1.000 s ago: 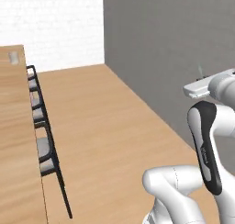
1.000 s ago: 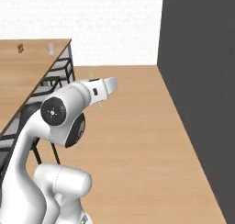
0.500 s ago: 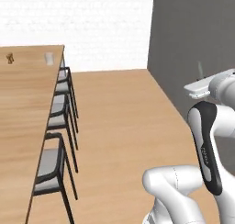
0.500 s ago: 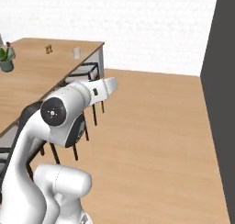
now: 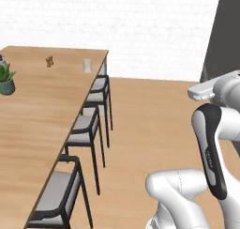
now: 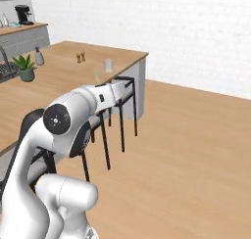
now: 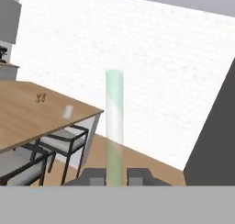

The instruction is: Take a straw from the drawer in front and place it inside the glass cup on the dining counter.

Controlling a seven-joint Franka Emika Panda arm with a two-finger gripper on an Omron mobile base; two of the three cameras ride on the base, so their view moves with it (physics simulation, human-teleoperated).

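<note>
In the hand view my gripper (image 7: 114,177) is shut on a pale green translucent straw (image 7: 114,126) that stands upright between the two dark fingertips (image 7: 95,176). The same straw (image 6: 96,77) shows as a thin sliver above my hand in the right base view. The glass cup (image 5: 87,65) (image 6: 108,64) (image 7: 68,111) stands near the far corner of the light-wood dining counter (image 5: 42,106) (image 6: 59,81), well ahead and to the left of my hand. The drawer is out of view.
Black-framed chairs (image 5: 86,125) (image 6: 120,93) (image 7: 64,140) line the counter's near side. Salt and pepper shakers (image 5: 49,61) (image 6: 81,57), a potted plant (image 5: 5,78) (image 6: 25,66) and a grey soap bottle (image 6: 39,57) stand on the counter. Open wood floor (image 5: 150,125) lies to the right, with a dark wall (image 7: 213,140) beyond it.
The whole picture has shifted: the base has turned, bringing the dining counter, cup and chairs further into view. The straw stays in my shut gripper.
</note>
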